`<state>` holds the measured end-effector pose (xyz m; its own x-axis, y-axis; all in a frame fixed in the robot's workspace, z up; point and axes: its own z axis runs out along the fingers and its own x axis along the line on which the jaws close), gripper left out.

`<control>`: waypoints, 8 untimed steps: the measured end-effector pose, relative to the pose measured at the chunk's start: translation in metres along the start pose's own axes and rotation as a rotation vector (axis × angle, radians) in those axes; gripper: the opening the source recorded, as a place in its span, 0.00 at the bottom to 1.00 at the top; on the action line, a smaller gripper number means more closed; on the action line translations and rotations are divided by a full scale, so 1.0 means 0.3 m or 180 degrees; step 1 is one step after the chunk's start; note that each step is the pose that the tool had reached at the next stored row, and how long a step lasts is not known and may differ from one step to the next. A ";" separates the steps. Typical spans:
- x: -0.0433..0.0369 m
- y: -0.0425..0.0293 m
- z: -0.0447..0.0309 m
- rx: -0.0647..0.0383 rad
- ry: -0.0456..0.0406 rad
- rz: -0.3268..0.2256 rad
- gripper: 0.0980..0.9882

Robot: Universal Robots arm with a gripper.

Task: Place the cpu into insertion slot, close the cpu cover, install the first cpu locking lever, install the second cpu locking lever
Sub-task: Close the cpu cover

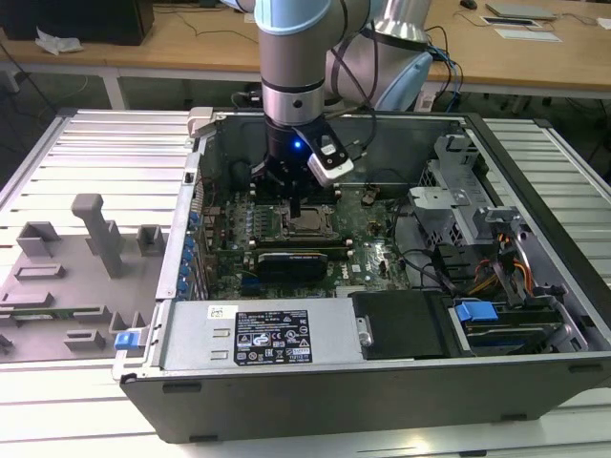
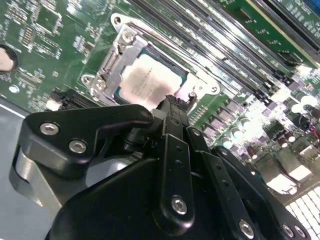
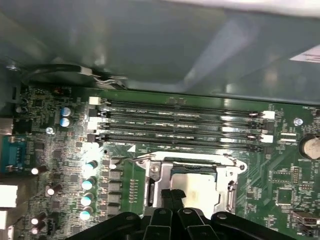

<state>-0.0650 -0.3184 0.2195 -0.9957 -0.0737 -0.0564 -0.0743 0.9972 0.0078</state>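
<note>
We see a big open computer case (image 1: 315,401) lying on a metal table with long slats (image 1: 115,134). Inside it sits a green board (image 1: 221,239). In the first wrist view, long black slots (image 3: 180,122) run side by side across the board. A round silver battery (image 3: 311,147) sits near one edge, and small cans with blue tops (image 3: 89,185) stand in a row. A black card (image 1: 291,260) stands on the board. A silver box with a sticker (image 1: 258,334) sits along the near side of the case. At the exterior view's left, a grey tray (image 1: 57,286) with a tall grey post (image 1: 95,229) lies beside the case. Wooden desks (image 1: 191,43) stand behind.
</note>
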 end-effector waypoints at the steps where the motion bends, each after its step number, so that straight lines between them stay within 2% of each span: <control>1: -0.008 -0.001 0.001 0.0000 0.0000 0.0001 0.01; 4: -0.049 -0.004 0.003 0.0000 0.0004 0.0001 0.01; 8: -0.059 -0.004 0.001 0.0001 0.0006 0.0000 0.01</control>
<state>-0.0473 -0.3184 0.2203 -0.9958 -0.0737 -0.0544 -0.0742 0.9972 0.0076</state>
